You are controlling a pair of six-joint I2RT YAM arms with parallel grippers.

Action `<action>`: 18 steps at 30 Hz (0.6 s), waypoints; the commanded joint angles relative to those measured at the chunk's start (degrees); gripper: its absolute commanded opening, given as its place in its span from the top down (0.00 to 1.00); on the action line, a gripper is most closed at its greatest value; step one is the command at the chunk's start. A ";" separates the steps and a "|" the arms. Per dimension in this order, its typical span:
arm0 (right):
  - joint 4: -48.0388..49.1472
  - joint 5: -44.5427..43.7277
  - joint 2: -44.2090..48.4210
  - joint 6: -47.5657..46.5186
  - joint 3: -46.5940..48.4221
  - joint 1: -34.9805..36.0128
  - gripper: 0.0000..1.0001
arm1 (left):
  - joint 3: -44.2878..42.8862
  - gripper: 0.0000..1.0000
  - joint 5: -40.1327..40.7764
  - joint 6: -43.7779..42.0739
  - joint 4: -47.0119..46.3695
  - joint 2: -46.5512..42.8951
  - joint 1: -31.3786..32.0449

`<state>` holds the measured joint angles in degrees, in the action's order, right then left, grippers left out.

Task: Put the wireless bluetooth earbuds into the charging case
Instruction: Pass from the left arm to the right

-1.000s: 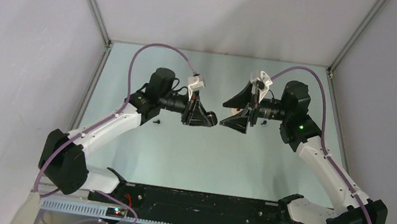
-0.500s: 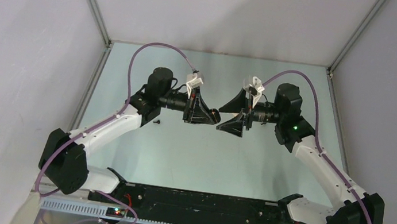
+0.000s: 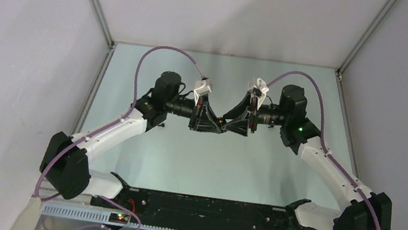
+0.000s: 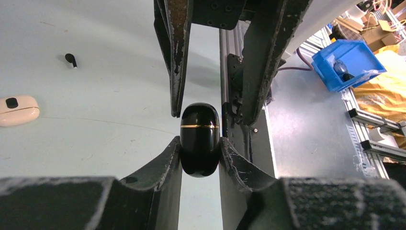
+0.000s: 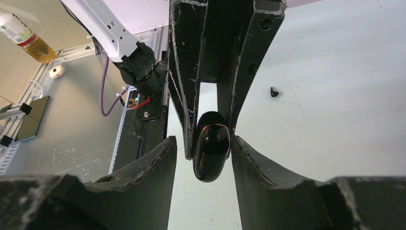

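Left gripper (image 4: 200, 146): I have it clamped hard on one end of the black charging case (image 4: 200, 125). The lid is closed and the gold seam is visible. The case is held above the surface (image 4: 110, 91).

Right gripper (image 5: 202, 143): it is partly open, with its fingers astride the opposite end of the same case. A gap shows beside one finger, so I cannot confirm a grip.

Black earbud (image 4: 71, 59): one lies on the surface, well apart from the black case and not inside it.

White charging case (image 4: 16, 109): it lies on the surface, also well apart from the black case.
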<state>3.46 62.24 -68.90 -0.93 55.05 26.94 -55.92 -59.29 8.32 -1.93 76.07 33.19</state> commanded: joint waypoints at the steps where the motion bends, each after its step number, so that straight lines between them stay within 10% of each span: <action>1: 2.96 1.87 -0.03 0.67 -0.20 0.21 0.51 | -1.29 0.89 -1.47 -3.29 1.20 -1.09 0.55; 18: 1.70 1.70 -1.79 1.16 -0.25 -0.42 0.49 | -2.01 0.89 -1.37 -5.16 3.98 -2.21 0.49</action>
<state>4.54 63.57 -70.52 0.43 54.83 26.89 -55.92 -59.31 4.91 1.96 76.05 33.39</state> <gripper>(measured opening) 0.518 0.331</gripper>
